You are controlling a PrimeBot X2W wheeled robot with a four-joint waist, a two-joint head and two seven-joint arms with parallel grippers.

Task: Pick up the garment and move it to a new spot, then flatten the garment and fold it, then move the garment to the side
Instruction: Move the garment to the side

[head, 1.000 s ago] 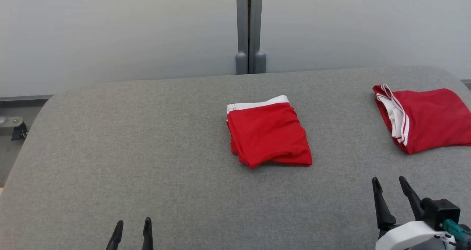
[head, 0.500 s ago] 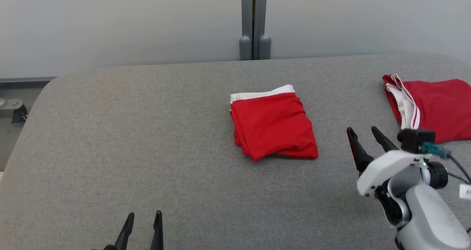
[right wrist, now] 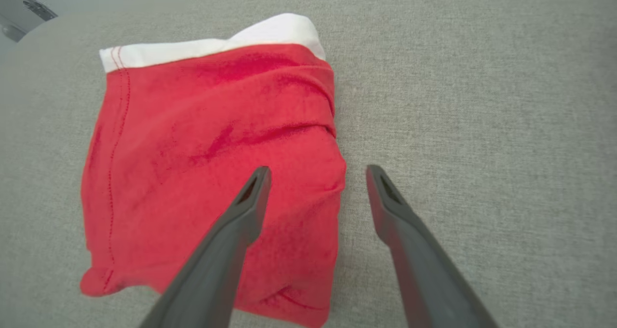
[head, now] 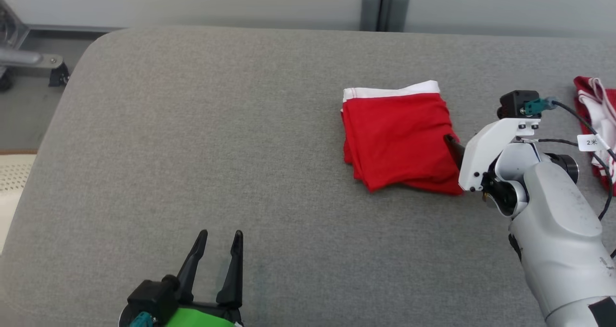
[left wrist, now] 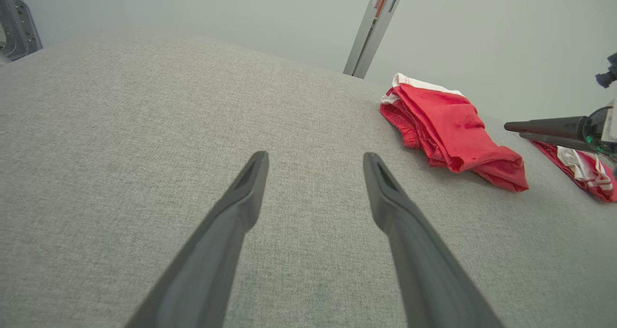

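A folded red garment with a white band (head: 397, 137) lies on the grey table (head: 216, 125), right of centre. It lies below the fingers in the right wrist view, the red garment (right wrist: 212, 169) there spreading to the left. My right gripper (right wrist: 315, 173) hangs open above the garment's right edge, one finger over the cloth and one over bare table. In the head view a dark fingertip (head: 452, 144) of that gripper pokes out over the cloth. My left gripper (head: 220, 235) stands open near the front edge, holding nothing, well left of the garment (left wrist: 448, 130).
A second red and white garment (head: 596, 120) lies at the table's far right edge, also seen as red cloth (left wrist: 585, 166) beyond the right gripper. A grey post (head: 385, 5) stands behind the table. Floor and a metal frame (head: 29, 57) lie off the left.
The head camera has tilted down and turned. My right gripper has advanced from the front right to above the garment's right edge. The garment has not moved.
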